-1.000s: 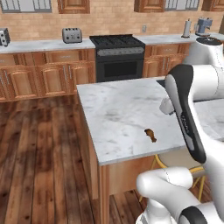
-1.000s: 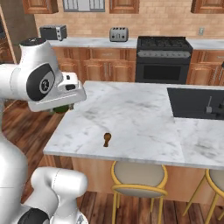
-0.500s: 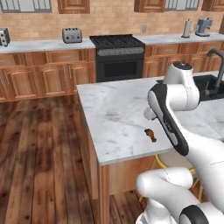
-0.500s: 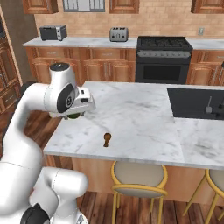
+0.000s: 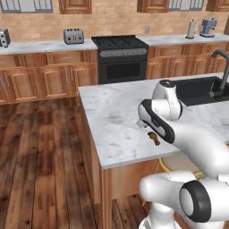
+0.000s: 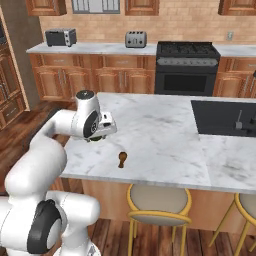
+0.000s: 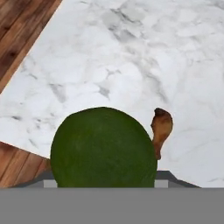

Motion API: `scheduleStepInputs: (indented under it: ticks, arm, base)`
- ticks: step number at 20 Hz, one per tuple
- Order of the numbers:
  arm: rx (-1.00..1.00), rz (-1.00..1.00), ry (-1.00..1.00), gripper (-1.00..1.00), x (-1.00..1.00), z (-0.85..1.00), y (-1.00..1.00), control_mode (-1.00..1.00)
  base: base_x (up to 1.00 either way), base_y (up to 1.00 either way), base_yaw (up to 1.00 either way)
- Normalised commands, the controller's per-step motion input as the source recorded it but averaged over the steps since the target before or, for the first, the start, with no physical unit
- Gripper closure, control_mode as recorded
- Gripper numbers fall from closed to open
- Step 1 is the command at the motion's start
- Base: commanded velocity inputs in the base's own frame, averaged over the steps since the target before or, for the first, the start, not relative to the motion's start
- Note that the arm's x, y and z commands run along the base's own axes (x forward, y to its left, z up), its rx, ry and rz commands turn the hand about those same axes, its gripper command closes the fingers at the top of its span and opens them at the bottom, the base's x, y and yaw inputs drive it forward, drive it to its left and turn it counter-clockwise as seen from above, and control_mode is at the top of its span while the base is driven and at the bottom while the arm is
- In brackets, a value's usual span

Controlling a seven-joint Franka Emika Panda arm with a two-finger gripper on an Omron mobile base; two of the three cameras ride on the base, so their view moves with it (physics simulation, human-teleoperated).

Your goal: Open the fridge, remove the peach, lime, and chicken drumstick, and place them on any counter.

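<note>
One dark green lime [image 7: 103, 148], smooth and round, sits clamped in my end effector [image 6: 98, 137] above the marble bench [image 6: 165, 135], near its left edge. I see the brown chicken drumstick [image 6: 122, 159] lying on the bench just beyond; the fingers show on either side of the fruit.

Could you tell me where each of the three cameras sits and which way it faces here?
Left base view: behind the arm's left, looking forward over the counter toward the stove; arm at lower right.
Right base view: behind its right, same counter and chicken drumstick; arm at lower left, claw.
Hand view: on the hand, looking down past the lime at that drumstick on marble.
</note>
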Motion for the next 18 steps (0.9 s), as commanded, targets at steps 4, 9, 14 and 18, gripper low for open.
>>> scheduleStepInputs:
  ticks: [4, 9, 14, 18]
  arm:
    - [0.00, 0.00, 0.03, 1.00, 0.70, -0.63, 0.00, -1.00]
    - [0.00, 0.00, 0.01, 1.00, 0.48, -0.72, 0.00, -1.00]
    - [0.00, 0.00, 0.03, 1.00, 0.40, -0.75, 0.00, -1.00]
    - [0.00, 0.00, 0.05, 1.00, 0.37, -0.65, 0.00, -1.00]
  base:
    - [0.00, 0.00, 0.00]
    - [0.00, 0.00, 0.00]
    - [0.00, 0.00, 0.00]
    - [0.00, 0.00, 0.00]
